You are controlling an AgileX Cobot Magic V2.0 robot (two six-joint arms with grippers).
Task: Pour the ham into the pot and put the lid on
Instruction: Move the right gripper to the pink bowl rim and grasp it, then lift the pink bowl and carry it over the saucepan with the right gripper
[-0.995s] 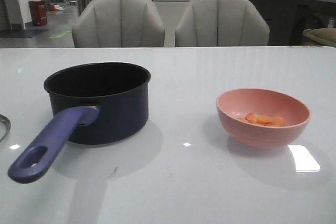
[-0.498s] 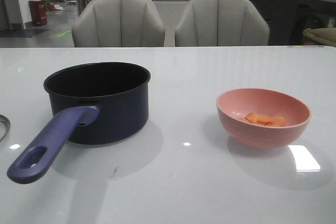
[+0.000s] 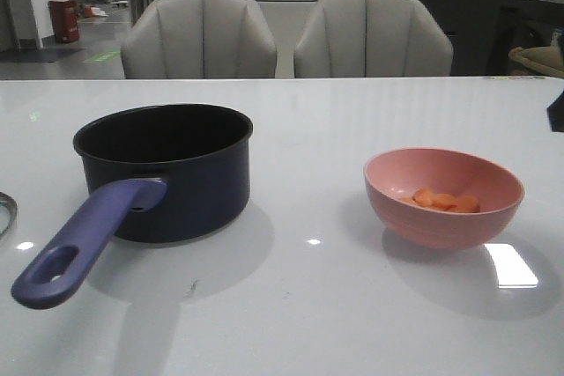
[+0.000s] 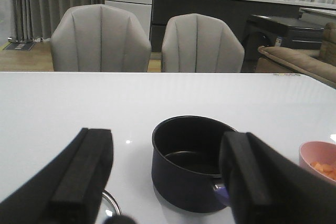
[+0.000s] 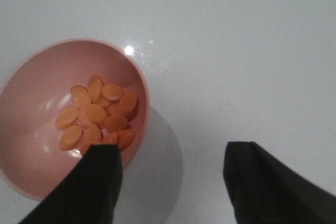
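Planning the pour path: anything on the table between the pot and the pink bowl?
Nothing: the front view shows bare white table between the pot and the pink bowl.

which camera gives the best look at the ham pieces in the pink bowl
The right wrist view: it looks straight down into the pink bowl, showing the ham as separate oval slices. The front view shows only a few pieces over the rim; the left wrist view catches a sliver at its edge.

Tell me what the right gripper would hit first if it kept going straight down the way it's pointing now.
Probably the rim of the round pink bowl: the open right gripper points down with one finger over that edge, near the orange ham slices, the other over bare white table. Depth is unclear.
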